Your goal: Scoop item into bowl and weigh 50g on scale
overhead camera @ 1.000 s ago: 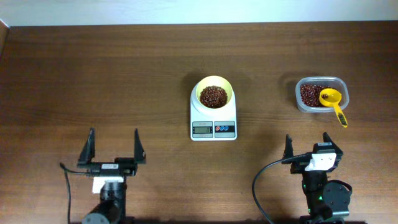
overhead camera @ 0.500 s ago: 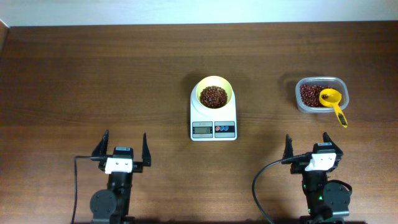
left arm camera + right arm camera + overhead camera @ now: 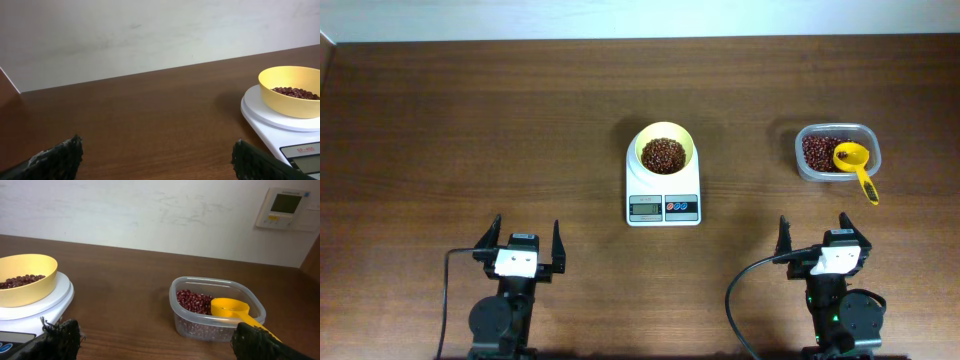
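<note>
Right gripper and left gripper: both at the near edge, jaws spread wide, nothing held. The yellow scoop lies at one o'clock from the right gripper, the nearer arm. Its handle points to five o'clock and its head rests in the clear container. The bowl of beans sits on the scale, at ten o'clock.

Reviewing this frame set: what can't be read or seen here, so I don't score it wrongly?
- Reading on the small white square digital scale: too small in the overhead view, and cut off by frame edges in both wrist views.
- Depth of the dark reddish-brown beans in the pale-yellow plastic bowl: hidden by its opaque wall in the wrist views.
- Handle end of the yellow long-handled scoop: behind the right gripper in the right wrist view.
</note>
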{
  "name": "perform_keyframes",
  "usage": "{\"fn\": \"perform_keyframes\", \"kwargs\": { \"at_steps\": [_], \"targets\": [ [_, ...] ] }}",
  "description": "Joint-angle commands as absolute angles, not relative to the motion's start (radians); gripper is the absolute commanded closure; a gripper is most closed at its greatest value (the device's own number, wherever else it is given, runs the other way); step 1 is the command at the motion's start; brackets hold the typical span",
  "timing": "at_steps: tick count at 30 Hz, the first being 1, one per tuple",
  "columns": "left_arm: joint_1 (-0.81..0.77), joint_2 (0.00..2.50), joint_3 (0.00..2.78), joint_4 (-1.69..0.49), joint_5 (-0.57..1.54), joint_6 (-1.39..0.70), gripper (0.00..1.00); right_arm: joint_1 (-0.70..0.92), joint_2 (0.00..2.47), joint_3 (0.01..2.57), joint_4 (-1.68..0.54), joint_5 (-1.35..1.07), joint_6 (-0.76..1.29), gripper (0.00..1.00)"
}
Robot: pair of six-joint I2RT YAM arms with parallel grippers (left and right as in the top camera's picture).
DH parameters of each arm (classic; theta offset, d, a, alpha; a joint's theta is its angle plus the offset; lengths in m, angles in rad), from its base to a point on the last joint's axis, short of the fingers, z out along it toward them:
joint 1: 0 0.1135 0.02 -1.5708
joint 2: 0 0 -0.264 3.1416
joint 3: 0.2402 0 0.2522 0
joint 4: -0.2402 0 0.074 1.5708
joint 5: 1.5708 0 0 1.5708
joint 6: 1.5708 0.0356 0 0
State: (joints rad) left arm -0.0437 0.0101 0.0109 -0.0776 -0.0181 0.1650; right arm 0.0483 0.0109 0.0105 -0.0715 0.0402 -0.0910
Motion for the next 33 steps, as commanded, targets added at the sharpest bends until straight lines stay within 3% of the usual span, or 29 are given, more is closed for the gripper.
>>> {"fn": "perform_keyframes", "kwargs": {
  "at_steps": [1,6,33],
  "targets": [
    [-0.048,0.005,0.009,-0.084,-0.014,0.157,0.01,0.044,0.003,0.006,-0.08,0.038,-0.1,0.01],
    [-0.048,0.005,0.009,-0.084,-0.015,0.051,0.01,0.044,0.003,0.006,-0.08,0.038,-0.1,0.01],
    [-0.048,0.005,0.009,-0.084,0.001,0.057,0.01,0.044,0.003,0.006,-0.08,0.038,-0.1,0.01]
  ]
}}
